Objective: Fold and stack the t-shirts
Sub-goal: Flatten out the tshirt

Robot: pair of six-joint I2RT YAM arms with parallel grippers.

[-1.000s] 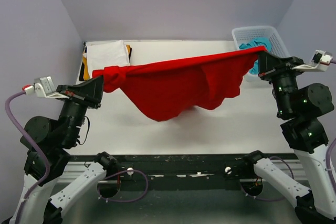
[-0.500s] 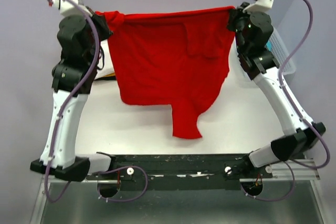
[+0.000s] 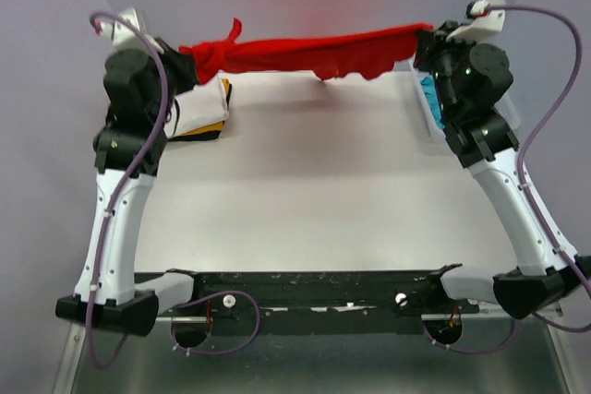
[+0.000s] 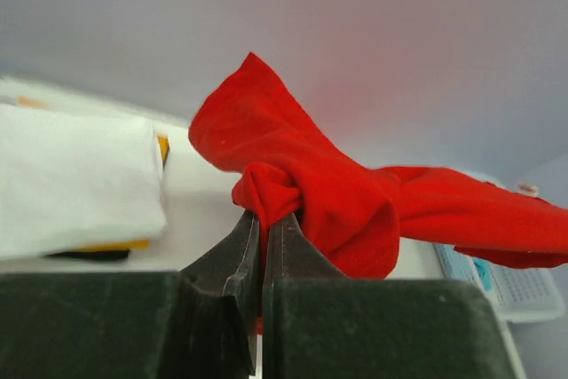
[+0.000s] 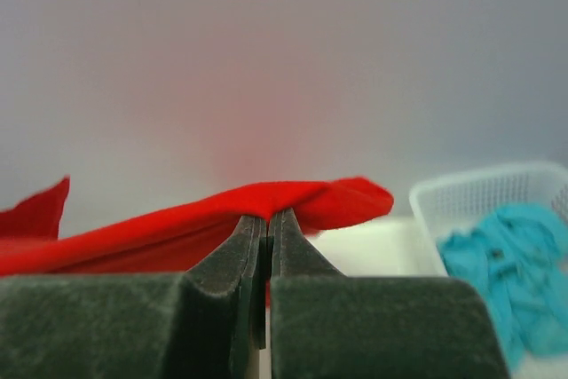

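Observation:
The bright red t-shirt [image 3: 305,51] is stretched in the air between my two grippers, high over the far edge of the table. My left gripper [image 3: 189,59] is shut on its bunched left end [image 4: 293,193]. My right gripper [image 3: 420,43] is shut on its right edge [image 5: 293,197]. A folded white t-shirt [image 3: 201,103] lies on top of orange and black shirts at the far left, also seen in the left wrist view [image 4: 75,179]. A turquoise t-shirt [image 5: 501,264] lies in the basket.
The white plastic lattice basket [image 5: 479,197] stands at the far right, mostly hidden behind my right arm in the top view [image 3: 432,117]. The grey back wall is close behind the shirt.
The red shirt hung down as a wide sheet half a second ago; now it has swung up and back into a thin horizontal band. Both arms stay raised; the right wrist is about as high as before.

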